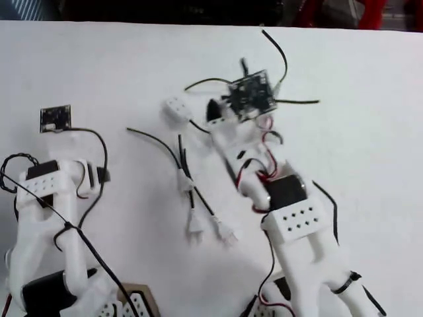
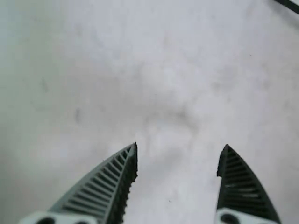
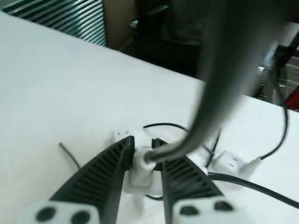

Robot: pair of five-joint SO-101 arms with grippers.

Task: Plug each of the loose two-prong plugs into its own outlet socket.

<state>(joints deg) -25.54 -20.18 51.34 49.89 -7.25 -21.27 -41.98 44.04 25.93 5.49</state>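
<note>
My right gripper [image 3: 143,140] is shut on a white two-prong plug [image 3: 139,170], whose black cord [image 3: 219,93] rises close past the camera. In the high view this gripper [image 1: 215,113] sits at the table's middle, right beside a white outlet socket [image 1: 177,109]. Two loose white plugs [image 1: 195,228] [image 1: 226,232] lie nearer the front on thin black cords. A white connector block [image 3: 229,163] with cords lies off to one side of the held plug. My left gripper [image 2: 180,147] is open over bare white table, holding nothing.
The left arm [image 1: 39,191] stands at the table's left with its small camera board [image 1: 55,117] and looping black cables. A black cord [image 2: 287,4] crosses one corner of the left wrist view. The table's far edge [image 1: 132,23] borders dark clutter.
</note>
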